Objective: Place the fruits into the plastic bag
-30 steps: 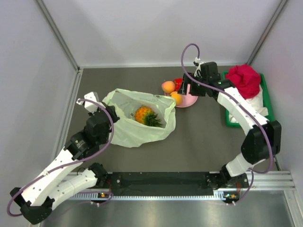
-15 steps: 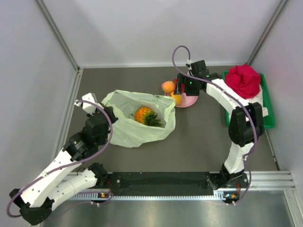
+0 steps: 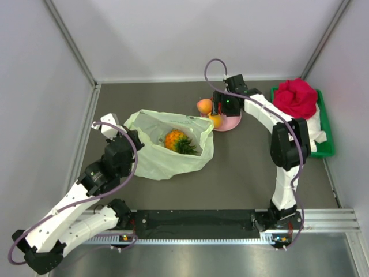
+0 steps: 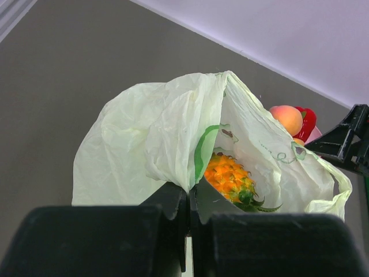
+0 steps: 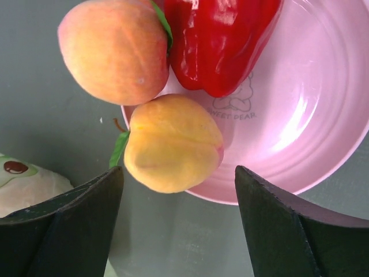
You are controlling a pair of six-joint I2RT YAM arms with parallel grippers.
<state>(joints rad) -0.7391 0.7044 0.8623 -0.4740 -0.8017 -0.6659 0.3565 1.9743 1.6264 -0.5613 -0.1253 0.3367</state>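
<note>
The pale-green plastic bag [image 3: 155, 161] lies open left of centre, a small orange pineapple [image 3: 176, 140] inside it. My left gripper [image 4: 189, 193] is shut on a fold of the bag's [image 4: 150, 138] rim, holding the mouth up; the pineapple [image 4: 228, 176] shows behind that fold. My right gripper [image 5: 179, 170] hangs open above the pink plate's [image 5: 311, 115] edge, its fingers either side of a yellow fruit [image 5: 173, 144] and apart from it. An orange-pink fruit [image 5: 112, 49] and a red fruit [image 5: 216, 40] lie just beyond. From above, the right gripper [image 3: 218, 111] covers part of them.
A green tray [image 3: 324, 145] at the right holds a red cloth bundle [image 3: 297, 97] and something white. The bag's right rim [image 3: 206, 130] lies close to the plate [image 3: 232, 123]. Enclosure walls run along the left, back and right.
The right arm has swung left and folded in, bringing its open gripper over the fruits at the plate's left edge. The left gripper and the bag have not moved.
</note>
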